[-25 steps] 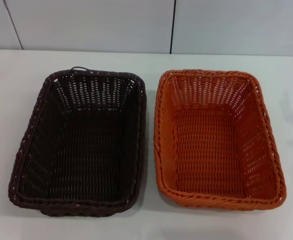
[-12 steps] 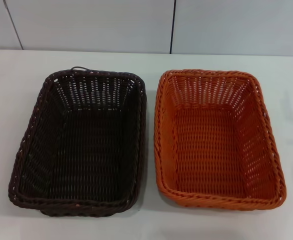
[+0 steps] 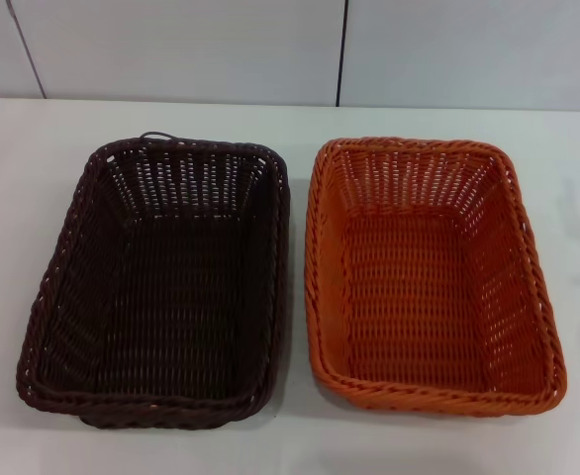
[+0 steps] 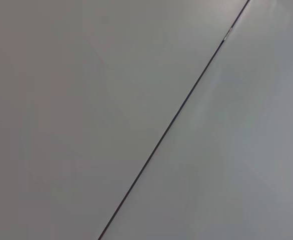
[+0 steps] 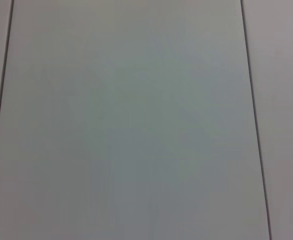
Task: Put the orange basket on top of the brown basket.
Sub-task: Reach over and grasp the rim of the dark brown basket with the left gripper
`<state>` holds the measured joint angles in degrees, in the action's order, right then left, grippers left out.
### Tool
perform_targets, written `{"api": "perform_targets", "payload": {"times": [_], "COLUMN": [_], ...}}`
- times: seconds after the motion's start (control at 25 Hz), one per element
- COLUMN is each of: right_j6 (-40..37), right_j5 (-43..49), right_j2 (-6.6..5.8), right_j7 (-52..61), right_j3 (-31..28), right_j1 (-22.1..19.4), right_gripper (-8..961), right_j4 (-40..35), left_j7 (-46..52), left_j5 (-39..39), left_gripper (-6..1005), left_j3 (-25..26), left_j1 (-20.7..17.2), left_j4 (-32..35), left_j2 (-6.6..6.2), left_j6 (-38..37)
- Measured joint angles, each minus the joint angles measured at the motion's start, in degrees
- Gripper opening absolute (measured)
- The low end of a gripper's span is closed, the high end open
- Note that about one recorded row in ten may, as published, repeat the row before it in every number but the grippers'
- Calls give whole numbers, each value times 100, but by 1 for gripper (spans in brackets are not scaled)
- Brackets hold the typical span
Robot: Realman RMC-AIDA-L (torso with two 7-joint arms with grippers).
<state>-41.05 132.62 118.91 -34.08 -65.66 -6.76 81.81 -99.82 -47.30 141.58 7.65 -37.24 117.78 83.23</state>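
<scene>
From my head camera I have the brown basket (image 3: 156, 287) sitting flat on the white table (image 3: 33, 148), and I will use it as my reference for everything else. The orange basket (image 3: 431, 277) sits on the same table just beside the brown basket, on its right-hand side toward my right arm, with only a narrow strip of tabletop showing between the two braided rims; at the far end that strip stays in plain view, so the rims do not touch there. Both baskets lie with their long sides running away from me and their open tops facing up, and each one holds nothing inside that I can see. The orange basket is not on top of the brown basket; the two rest at the same level. A thin dark loop (image 3: 156, 136) pokes up just behind the far rim of the brown basket. Beyond the brown basket the table ends at a pale wall (image 3: 171, 49) of panels, with a dark vertical seam (image 3: 342, 49) running down it behind the gap between the two baskets. Neither gripper shows in the head view, and my two wrist cameras give me only plain grey panel surface crossed by thin dark seams, so I cannot tell how the left or right jaws stand, and neither is holding either basket as far as I can see.
</scene>
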Motion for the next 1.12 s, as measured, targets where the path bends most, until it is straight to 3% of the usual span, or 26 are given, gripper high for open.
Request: {"api": "perform_targets", "payload": {"times": [0.4,0.48,0.6,0.64,0.68,0.76,0.88,0.96,1.0,1.12], "right_j6": [1,1,1,1,1,1,1,1,1,1], "right_j5": [0,0,0,0,0,0,0,0,0,0], "right_j2": [0,0,1,6,6,7,9,9,9,9], "right_j7": [-1,6,15,19,19,19,21,22,22,23], "right_j3": [-8,-28,-33,-35,-35,-35,-35,-35,-35,-34], "right_j1": [57,120,164,208,224,247,279,288,288,297], "right_gripper": [779,779,779,779,779,778,778,778,778,778], "right_j4": [-29,-66,-103,-142,-160,-177,-190,-200,-200,-210], "left_j7": [443,1406,1613,2457,2793,2793,4183,4183,4801,5193], "left_j5": [-306,-1418,-1687,-2684,-3030,-3030,-4531,-4531,-5407,-5952], "left_gripper": [587,587,587,587,587,587,587,587,587,587], "left_j3": [-278,-320,-320,-320,-329,-329,-479,-479,-555,-595], "left_j1": [5,131,161,276,305,305,483,483,636,742], "left_j4": [-302,-1031,-1195,-1807,-2017,-2017,-2886,-2886,-3372,-3636], "left_j2": [-21,-29,-29,-14,-9,-9,-13,-13,-3,2], "left_j6": [-94,-356,-411,-648,-756,-756,-1065,-1065,-1147,-1202]}}
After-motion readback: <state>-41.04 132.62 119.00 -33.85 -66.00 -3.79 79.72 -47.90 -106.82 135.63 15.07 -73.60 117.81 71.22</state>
